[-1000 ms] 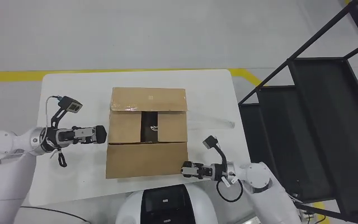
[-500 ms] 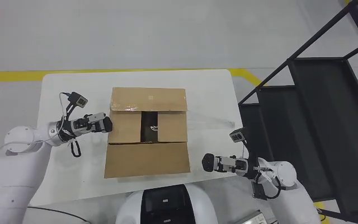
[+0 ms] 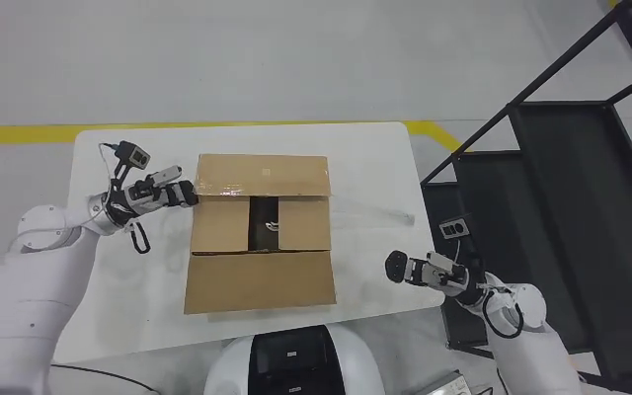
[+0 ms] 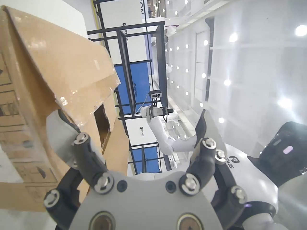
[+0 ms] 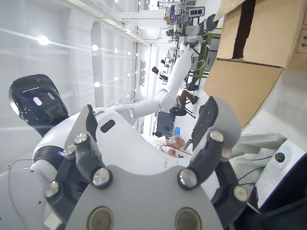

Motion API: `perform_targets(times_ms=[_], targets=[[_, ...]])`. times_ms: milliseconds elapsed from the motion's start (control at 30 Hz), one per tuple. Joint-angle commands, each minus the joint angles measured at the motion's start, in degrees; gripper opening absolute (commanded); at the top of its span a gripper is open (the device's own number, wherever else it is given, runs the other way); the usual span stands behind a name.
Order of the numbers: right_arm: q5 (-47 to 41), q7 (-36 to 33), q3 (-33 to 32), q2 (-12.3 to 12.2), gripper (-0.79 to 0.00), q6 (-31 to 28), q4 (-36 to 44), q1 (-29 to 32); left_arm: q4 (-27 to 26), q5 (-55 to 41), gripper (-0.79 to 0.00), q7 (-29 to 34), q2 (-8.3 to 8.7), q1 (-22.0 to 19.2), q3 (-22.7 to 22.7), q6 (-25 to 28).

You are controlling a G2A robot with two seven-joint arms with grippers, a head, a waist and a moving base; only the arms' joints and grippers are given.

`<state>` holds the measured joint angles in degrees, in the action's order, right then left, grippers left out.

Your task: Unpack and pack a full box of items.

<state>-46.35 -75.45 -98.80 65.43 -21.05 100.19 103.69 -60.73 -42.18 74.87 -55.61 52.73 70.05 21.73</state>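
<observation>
A brown cardboard box (image 3: 261, 229) stands mid-table with its near flap spread out flat and its far flap folded in over the top. The two side flaps lean inward, and a dark gap (image 3: 265, 223) shows between them. My left gripper (image 3: 183, 193) is open at the box's far left corner. In the left wrist view, one finger (image 4: 60, 125) sits against the taped flap edge of the box (image 4: 48, 72). My right gripper (image 3: 397, 267) is open and holds nothing, to the right of the box and apart from it. The right wrist view has the box (image 5: 251, 48) beyond the right gripper (image 5: 150, 118).
The white table (image 3: 375, 158) has bare room left and right of the box. A clear strip (image 3: 370, 210) lies on it just right of the box. A black metal rack (image 3: 533, 197) stands close off the table's right edge.
My left gripper has moved farther up along the box's left side to its far corner. My right gripper has drawn back from the near flap, out to the right.
</observation>
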Motion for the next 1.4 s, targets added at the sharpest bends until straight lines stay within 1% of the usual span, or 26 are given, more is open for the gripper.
perform_targets(times_ms=[0,300,400,467,600,700,767,900,1033,1133,1233,1300,1367], targets=[[-0.5,0.1,-0.3,0.0,0.000,0.0,-0.3,-0.1,1.2,-2.0,0.000,1.2,-0.38,-1.3,-0.5,-0.5],[-1.7,0.6,-0.6,-0.2,0.000,0.1,-1.2,-0.1,6.5,-7.7,0.000,1.7,-2.79,-7.8,-3.6,-0.6],[-1.6,1.1,-0.6,-0.2,0.000,0.0,-1.5,-0.1,9.1,-6.5,0.000,0.8,-3.81,-10.6,-5.7,-0.6],[-1.6,1.3,-0.6,-0.2,0.000,-0.1,-1.5,-0.1,11.1,-7.3,0.000,0.4,-4.71,-12.7,-7.1,-1.2],[-1.6,1.6,-0.9,-0.2,0.000,-0.5,-1.4,0.3,15.7,-7.1,0.000,-1.7,-6.37,-16.8,-9.5,-0.6],[-1.6,1.8,-1.2,-0.3,0.000,-0.7,-1.2,0.7,18.9,-6.6,0.000,-3.3,-7.93,-19.8,-11.7,0.3],[-1.4,2.1,-1.4,-0.3,0.000,-0.9,-1.0,1.1,21.4,-7.3,0.000,-3.6,-9.05,-21.6,-13.0,-0.2],[-1.5,2.3,-1.7,-0.3,0.000,-1.4,-0.8,1.8,26.8,-4.8,0.000,-7.0,-11.25,-25.4,-15.9,1.1],[-1.7,2.7,-2.3,-0.3,0.000,-1.8,-0.8,2.6,31.5,-0.4,0.000,-11.4,-13.38,-28.2,-19.1,2.6],[-1.8,2.8,-2.6,-0.4,0.000,-2.0,-0.7,3.0,35.0,2.4,0.000,-15.0,-14.90,-29.5,-21.0,2.8],[-1.8,2.8,-2.7,-0.4,0.000,-2.0,-0.6,3.3,38.4,5.9,0.000,-19.9,-16.17,-30.4,-22.6,4.6],[-1.8,2.9,-2.6,-0.4,0.000,-2.0,-0.6,3.4,40.5,8.8,0.000,-23.9,-16.91,-30.8,-23.7,4.8],[-1.7,2.9,-2.5,-0.4,0.000,-2.0,-0.5,3.4,41.9,10.1,0.000,-25.9,-17.63,-30.8,-24.3,4.2]])
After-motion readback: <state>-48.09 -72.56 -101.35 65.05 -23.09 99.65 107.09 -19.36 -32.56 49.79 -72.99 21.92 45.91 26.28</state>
